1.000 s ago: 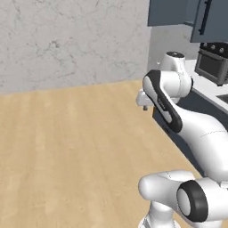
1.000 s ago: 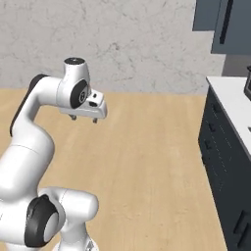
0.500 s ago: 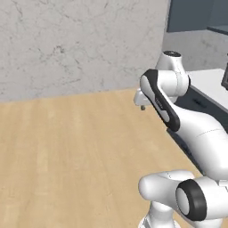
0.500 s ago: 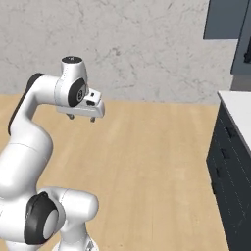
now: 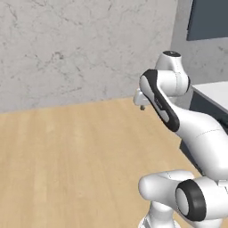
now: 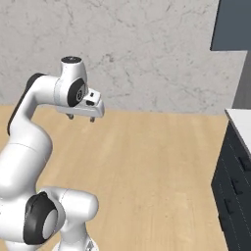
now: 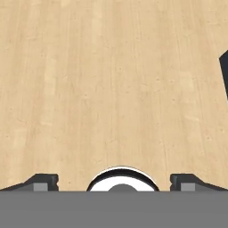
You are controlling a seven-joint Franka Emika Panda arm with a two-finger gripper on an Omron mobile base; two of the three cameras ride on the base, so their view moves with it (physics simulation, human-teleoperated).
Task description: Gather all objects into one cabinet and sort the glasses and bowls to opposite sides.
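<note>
My gripper (image 6: 82,118) hangs open and empty over the wooden floor (image 7: 111,80), fingers pointing down. In the left base view the gripper (image 5: 142,106) is mostly hidden behind the arm's white wrist. The hand view shows my gripper (image 7: 114,180) with both fingertips (image 7: 42,180) far apart and nothing between them. A corner of a dark slate-blue wall cabinet (image 5: 207,20) shows at the top right, and the same cabinet (image 6: 233,24) appears in the right base view. The objects, glasses and bowls are out of view.
A white counter top (image 5: 214,91) over low dark cabinets (image 6: 235,184) stands at the right. A grey marbled wall (image 5: 67,44) runs behind the open floor. A dark corner (image 7: 224,71) cuts into the hand view's right edge.
The whole scene has slid to the right in both base views, so the camera has moved with the base. The arm keeps its pose and the gripper stays open.
</note>
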